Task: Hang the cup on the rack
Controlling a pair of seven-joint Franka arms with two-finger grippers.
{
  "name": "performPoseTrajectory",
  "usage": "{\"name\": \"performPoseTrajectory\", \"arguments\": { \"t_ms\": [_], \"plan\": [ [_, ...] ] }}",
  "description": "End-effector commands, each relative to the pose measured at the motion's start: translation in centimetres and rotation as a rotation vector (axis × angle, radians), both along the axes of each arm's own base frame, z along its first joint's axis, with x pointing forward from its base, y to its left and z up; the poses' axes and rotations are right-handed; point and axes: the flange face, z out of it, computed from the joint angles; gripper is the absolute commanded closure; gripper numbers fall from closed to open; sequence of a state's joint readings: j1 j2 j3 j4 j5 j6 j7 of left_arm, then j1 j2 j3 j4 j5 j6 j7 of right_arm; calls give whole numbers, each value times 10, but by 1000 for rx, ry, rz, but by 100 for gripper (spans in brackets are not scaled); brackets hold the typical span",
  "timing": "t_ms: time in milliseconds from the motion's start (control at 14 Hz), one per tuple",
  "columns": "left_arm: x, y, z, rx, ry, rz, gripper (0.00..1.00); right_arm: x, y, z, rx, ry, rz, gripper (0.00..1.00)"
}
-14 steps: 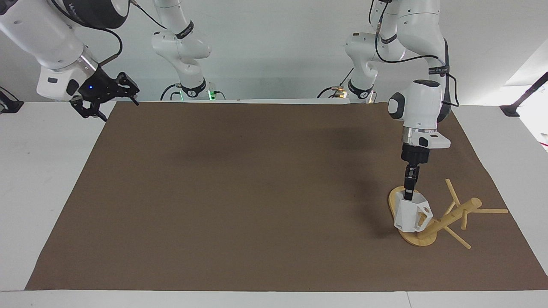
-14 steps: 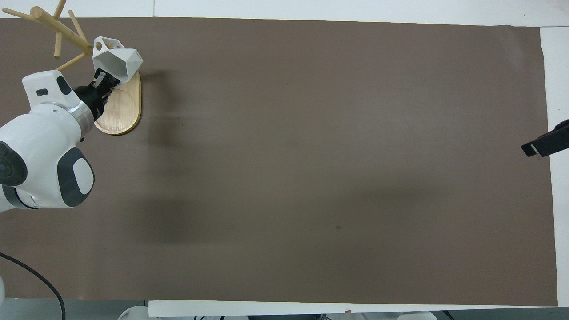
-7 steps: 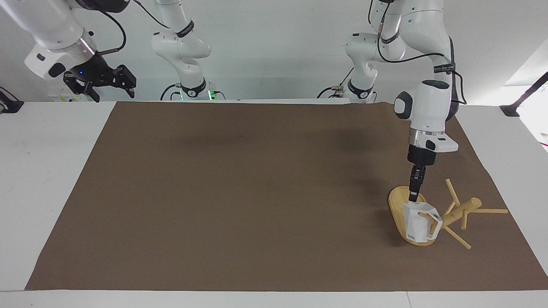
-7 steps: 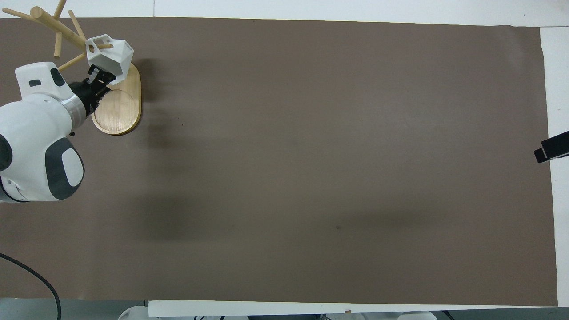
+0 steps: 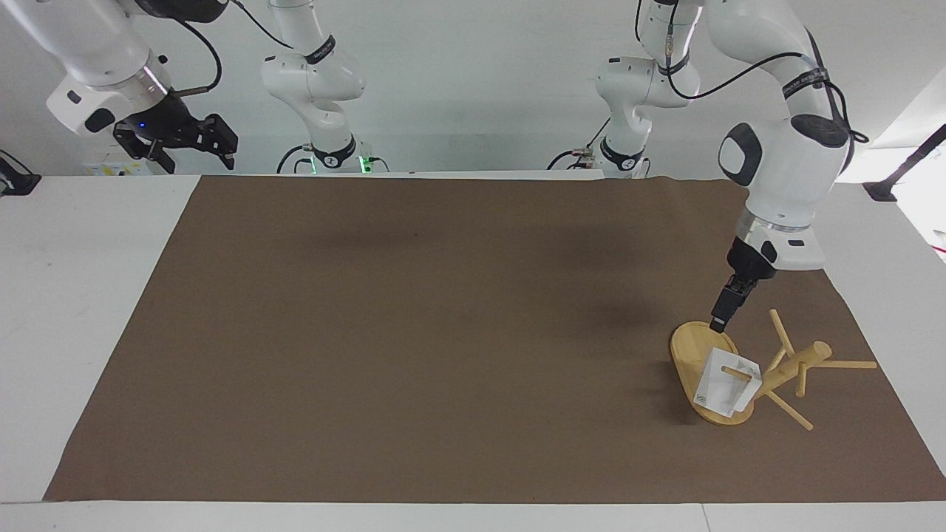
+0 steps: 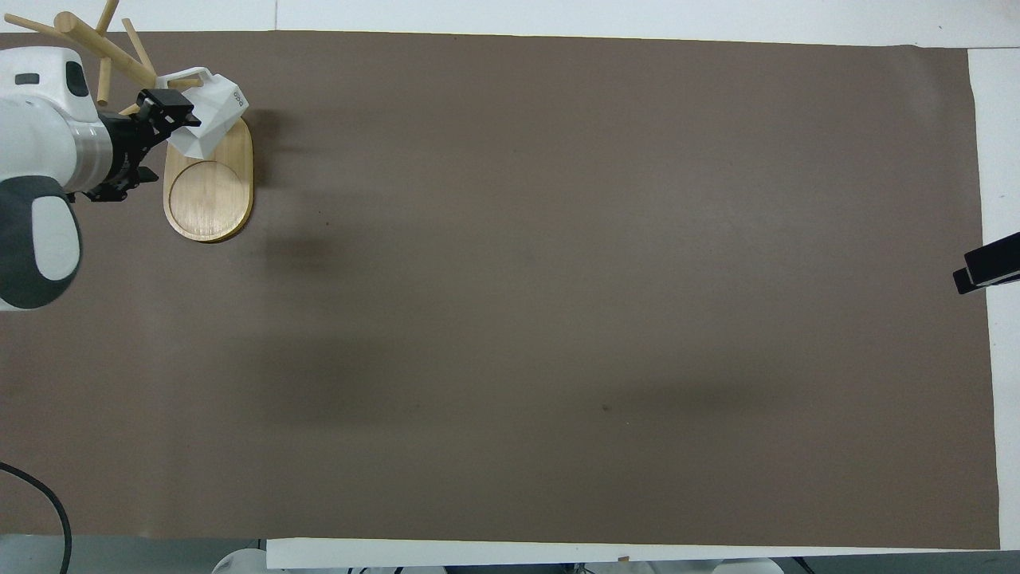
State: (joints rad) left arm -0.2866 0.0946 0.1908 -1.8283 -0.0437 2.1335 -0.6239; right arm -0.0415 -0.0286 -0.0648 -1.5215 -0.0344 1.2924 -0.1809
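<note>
The bamboo rack (image 5: pixel 794 366) stands on its oval base (image 5: pixel 691 347) at the left arm's end of the table; it also shows in the overhead view (image 6: pixel 209 191). The white faceted cup (image 5: pixel 728 388) hangs tilted on a low peg that passes through its handle, over the part of the base farther from the robots; it also shows from overhead (image 6: pixel 215 108). My left gripper (image 5: pixel 719 323) is open and empty, well above the table and apart from the cup (image 6: pixel 171 108). My right gripper (image 5: pixel 185 144) is open and empty, and waits raised off the right arm's end of the table.
A brown mat (image 5: pixel 443 332) covers most of the white table (image 5: pixel 81 295). The rack's other pegs (image 5: pixel 850 363) stick out toward the left arm's edge of the mat. The tip of the right gripper (image 6: pixel 986 269) shows at the overhead view's edge.
The left gripper set the cup's handle onto a peg, let go of the rim and drew back up. The cup now hangs tilted. The right gripper stayed raised.
</note>
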Motion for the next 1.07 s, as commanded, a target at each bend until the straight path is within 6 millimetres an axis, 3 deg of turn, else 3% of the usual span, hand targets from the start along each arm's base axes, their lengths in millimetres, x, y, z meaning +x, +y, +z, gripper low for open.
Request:
{"name": "performPoseTrajectory", "arguments": {
  "t_ms": [0,214,571,1000],
  "plan": [
    [-18,25,43,40,86,-163,0,-2,-2,-3,-19,2,-17,0],
    [-39,31,77,77,171,-339,0,-3,-10,-3,-18,2,-36,0],
    [-49,45,118,91,241,-570,0,-5,-10,-5,-18,10,-59,0],
    [-44,46,125,96,242,-578,0,-4,-6,-4,-17,3,-41,0]
  ]
}}
